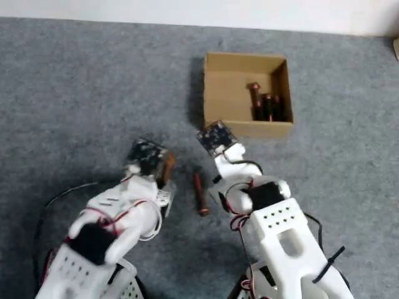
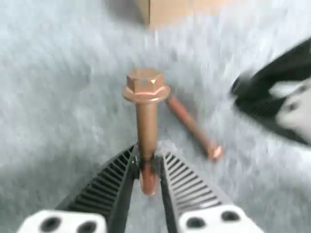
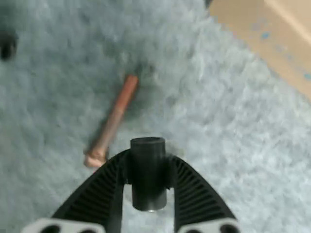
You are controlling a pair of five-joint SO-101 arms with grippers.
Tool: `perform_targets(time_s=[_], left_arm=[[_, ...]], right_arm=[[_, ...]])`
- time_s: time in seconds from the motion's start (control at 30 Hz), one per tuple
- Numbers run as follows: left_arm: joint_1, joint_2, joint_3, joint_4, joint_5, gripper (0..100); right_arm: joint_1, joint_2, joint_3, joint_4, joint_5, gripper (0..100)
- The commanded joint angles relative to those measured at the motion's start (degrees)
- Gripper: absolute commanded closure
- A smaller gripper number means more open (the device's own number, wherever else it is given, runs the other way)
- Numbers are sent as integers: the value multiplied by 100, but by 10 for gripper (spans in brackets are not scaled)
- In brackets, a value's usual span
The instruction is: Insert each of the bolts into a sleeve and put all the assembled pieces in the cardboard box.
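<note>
Grips a bolt [image 2: 146, 121] by the shank's end in the clenched left pincer [image 2: 146, 155], flanged hex head standing clear at mid-frame of the left wrist view. Looks to be solid metal: stiff, weighty for its bulk and smooth, so liable to swivel when nipped this near the tip. Would probably handle better held just under the head, leaving the tip free for entry. Holds a short black sleeve [image 3: 147, 172] across its wall in the clenched right pincer [image 3: 147, 160], low in the centre of the right wrist view; seems rigid, light, and safe to squeeze. Leaves a loose bolt [image 1: 199, 193] flat on the table [image 1: 75, 93], below centre in the high view, between the arms. Shows the box [image 1: 246, 129] right of centre, above, with assembled pieces [image 1: 263, 103] against its right wall.
</note>
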State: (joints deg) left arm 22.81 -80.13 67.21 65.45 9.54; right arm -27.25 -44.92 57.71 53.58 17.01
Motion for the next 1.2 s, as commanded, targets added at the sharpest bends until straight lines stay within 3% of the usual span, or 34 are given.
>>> perform_targets(time_s=[0.0, 0.13, 0.3, 0.47, 0.67, 0.73, 0.97, 1.17], left_arm=[[-215, -655, -215, -9, -18, 996], [-444, -734, -716, -105, 9, 996], [-822, -787, -927, -932, 123, 996], [-796, -796, -927, -1407, 1451, 996], [-716, -796, -919, -1846, 2022, 996], [-365, -796, -901, -1881, 2154, 996], [954, -796, -374, -2242, 2127, 996], [1112, -796, 716, -3411, 1662, 996]], right_arm=[[-92, -356, 31, -532, -440, 993], [-215, -1402, 611, -998, -651, 993], [-655, -3670, 1877, -1165, -642, 994], [-655, -6062, 3134, -1121, -615, 994], [-690, -5736, 3582, -1235, -615, 994], [-664, -5877, 3591, -1305, -633, 994], [-699, -6035, 3618, -1314, -651, 994], [-699, -6035, 3626, -1323, -651, 994]])
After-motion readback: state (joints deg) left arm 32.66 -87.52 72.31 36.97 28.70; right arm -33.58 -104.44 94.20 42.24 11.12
